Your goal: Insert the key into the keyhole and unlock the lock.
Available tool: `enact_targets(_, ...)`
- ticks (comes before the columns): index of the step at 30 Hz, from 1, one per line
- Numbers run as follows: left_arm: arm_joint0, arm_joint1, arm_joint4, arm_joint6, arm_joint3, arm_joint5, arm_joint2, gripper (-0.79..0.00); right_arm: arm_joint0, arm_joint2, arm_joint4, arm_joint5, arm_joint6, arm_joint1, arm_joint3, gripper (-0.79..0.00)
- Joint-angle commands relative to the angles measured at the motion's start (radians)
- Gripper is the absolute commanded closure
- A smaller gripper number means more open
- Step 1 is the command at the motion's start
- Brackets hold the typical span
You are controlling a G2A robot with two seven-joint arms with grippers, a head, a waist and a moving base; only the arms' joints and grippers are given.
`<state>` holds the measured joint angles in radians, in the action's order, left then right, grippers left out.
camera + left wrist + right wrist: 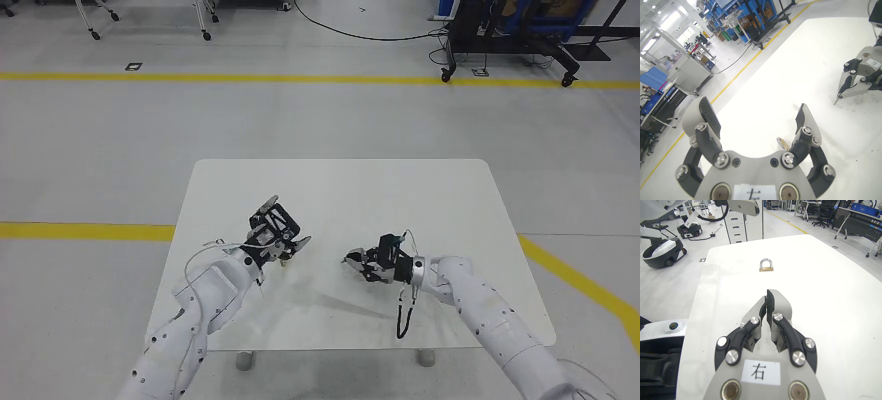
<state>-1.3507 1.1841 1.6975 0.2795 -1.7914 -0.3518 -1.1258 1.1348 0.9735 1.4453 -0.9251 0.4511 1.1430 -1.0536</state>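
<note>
Beyond the right hand (766,295) pinching the key (836,101) sits the lock (766,266).

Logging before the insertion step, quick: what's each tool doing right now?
Left tool: open, holding nothing.
Right tool: closed on the key.

The padlock (766,265) has a brass-coloured metal body and a glossy silver shackle. The key (836,101) is thin bare metal. The table (440,200) is smooth, matt white. Left gripper (753,106) and right gripper (767,295) are satin grey metal with black ribbed pads (709,113).
</note>
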Motion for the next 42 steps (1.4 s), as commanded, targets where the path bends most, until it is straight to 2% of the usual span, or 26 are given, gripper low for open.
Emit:
enact_targets(1, 0.05, 0.012, 0.021, 0.04, 0.041, 0.003, 0.063, -0.785, -0.015, -0.012, 0.012, -0.004, 0.043, 0.004, 0.034, 0.0)
enact_targets(10, 0.226, 0.069, 0.077, 0.156, 0.264, 0.004, 0.267, -0.785, -0.075, -0.075, 0.118, 0.013, 0.249, 0.017, 0.152, 0.0)
enact_targets(15, 0.296, 0.102, 0.088, 0.179, 0.364, 0.045, 0.335, -0.785, -0.109, -0.1, 0.119, 0.025, 0.317, 0.03, 0.224, 0.0)
enact_targets(19, 0.336, 0.125, 0.071, 0.18, 0.424, 0.088, 0.359, -0.785, -0.134, -0.109, 0.094, 0.03, 0.349, 0.041, 0.28, 0.0)
enact_targets(21, 0.349, 0.132, 0.039, 0.166, 0.436, 0.118, 0.345, -0.785, -0.137, -0.111, 0.085, 0.026, 0.374, 0.043, 0.291, 0.0)
enact_targets(24, 0.338, 0.129, -0.044, 0.124, 0.416, 0.143, 0.283, -0.785, -0.133, -0.111, 0.081, -0.013, 0.419, 0.04, 0.287, 0.0)
enact_targets(27, 0.279, 0.105, -0.153, 0.084, 0.331, 0.086, 0.17, -0.785, -0.127, -0.11, 0.087, -0.021, 0.423, 0.035, 0.269, 0.0)
enact_targets(35, 0.278, 0.105, -0.156, 0.08, 0.331, 0.088, 0.168, -0.785, -0.127, -0.11, 0.087, -0.021, 0.423, 0.035, 0.269, 0.0)
enact_targets(36, 0.27, 0.105, -0.18, 0.045, 0.338, 0.093, 0.155, -0.785, -0.117, -0.105, 0.062, -0.008, 0.421, 0.037, 0.258, 0.0)
enact_targets(39, 0.246, 0.101, -0.376, -0.113, 0.393, 0.027, 0.081, -0.785, -0.091, -0.099, -0.044, -0.049, 0.395, 0.043, 0.216, 0.0)
enact_targets(42, 0.234, 0.095, -0.654, -0.247, 0.497, -0.153, -0.013, -0.785, -0.055, -0.098, -0.213, -0.087, 0.357, 0.049, 0.154, 0.0)
